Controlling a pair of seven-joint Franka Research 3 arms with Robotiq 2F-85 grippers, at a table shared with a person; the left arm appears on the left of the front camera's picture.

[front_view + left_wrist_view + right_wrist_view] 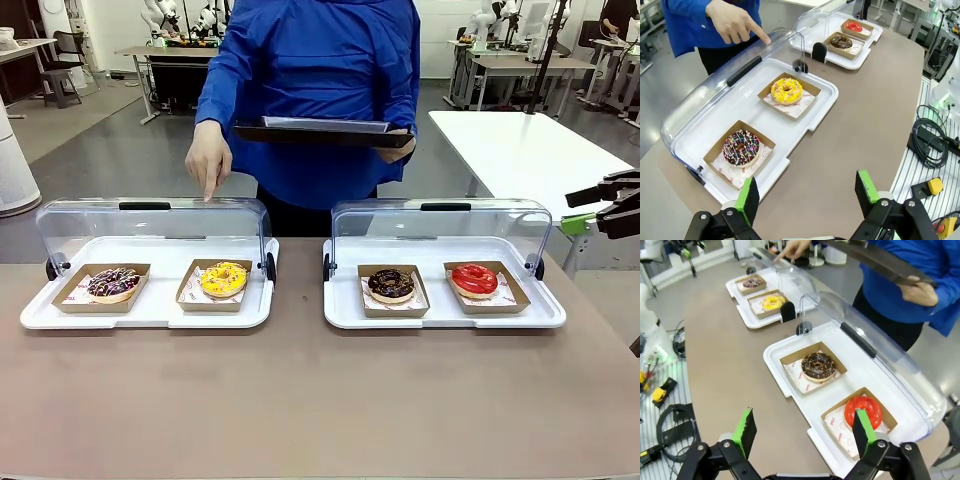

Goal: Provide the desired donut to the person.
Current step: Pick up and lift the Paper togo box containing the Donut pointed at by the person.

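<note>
The person in a blue coat stands at the far side, holding a dark tray in one hand. The other hand points a finger down onto the left case's lid, above the yellow donut. That donut sits in a cardboard box beside a sprinkled chocolate donut. My left gripper hovers open at the table's left end, short of this case. My right gripper is open too, off the table's right end, with nothing between its fingers.
The right white case holds a chocolate donut and a red glazed donut. Both clear lids are rolled back toward the person. Bare brown table lies in front of the cases. Cables and tools lie beside the table.
</note>
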